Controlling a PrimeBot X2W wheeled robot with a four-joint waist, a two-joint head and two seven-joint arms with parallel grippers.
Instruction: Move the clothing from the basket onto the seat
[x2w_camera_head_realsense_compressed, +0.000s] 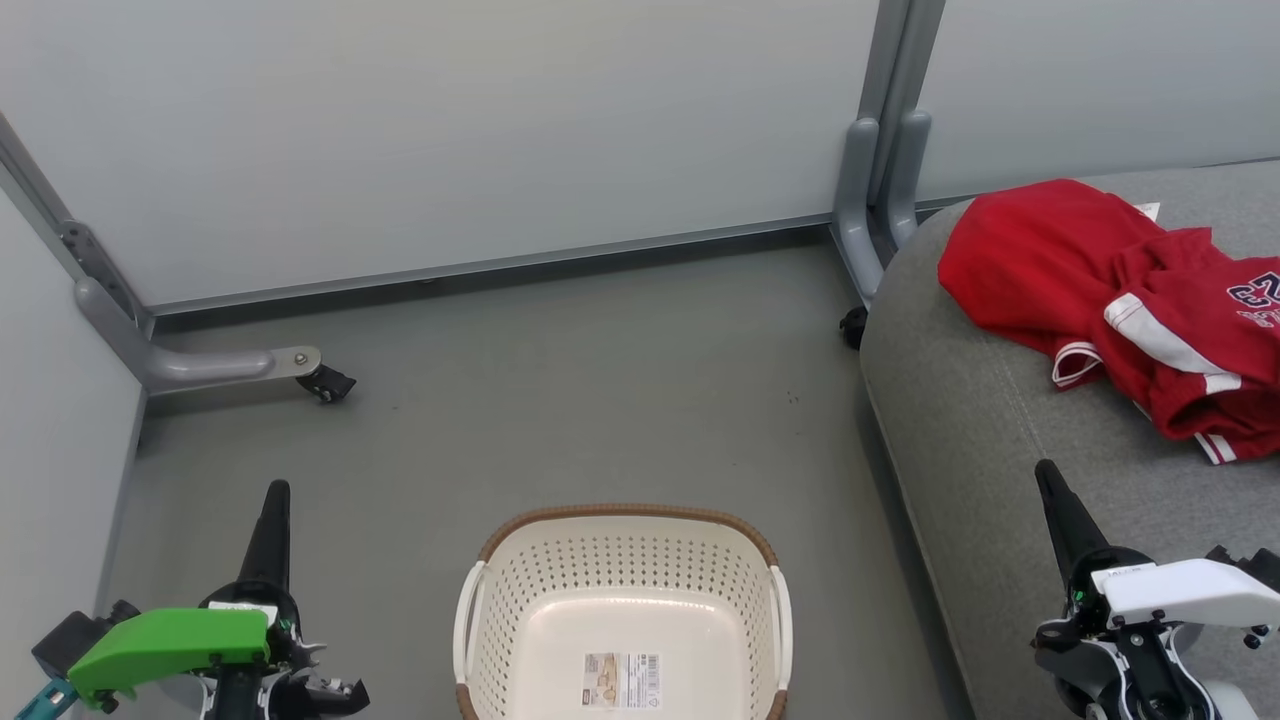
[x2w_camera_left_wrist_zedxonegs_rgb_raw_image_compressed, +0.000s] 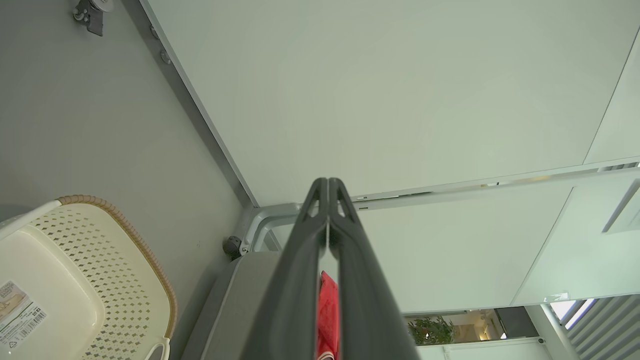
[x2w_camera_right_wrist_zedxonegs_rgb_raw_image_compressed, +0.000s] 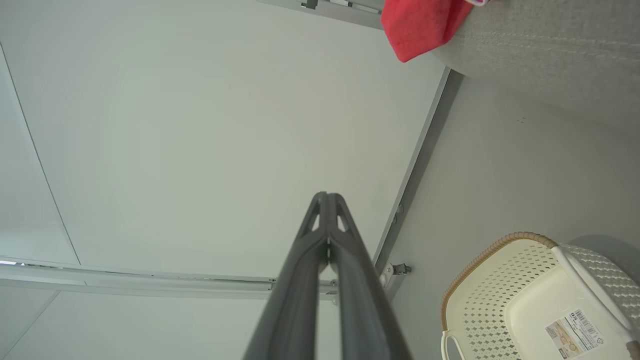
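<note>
Grippers first: left gripper (x2w_camera_head_realsense_compressed: 276, 497) and right gripper (x2w_camera_head_realsense_compressed: 1046, 478) are both pinched closed with nothing between the fingers, and both wrist views show the tips pressed together. Each arm sits low and near me, with the fingers pointing at the far wall (x2w_camera_head_realsense_compressed: 450, 130); the right one leans a touch left.

The basket (x2w_camera_head_realsense_compressed: 625, 513) stands on the floor (x2w_camera_head_realsense_compressed: 600, 380) between them, and inside I can see just its label sticker (x2w_camera_head_realsense_compressed: 622, 680). The clothing (x2w_camera_head_realsense_compressed: 1100, 290) is a red heap up on the seat (x2w_camera_head_realsense_compressed: 980, 430), far and to the right of the right gripper. Its long axis runs from far-left to near-right.

The right arm is clearly the nearer one if anything needs a nudge. Looks done to me.
</note>
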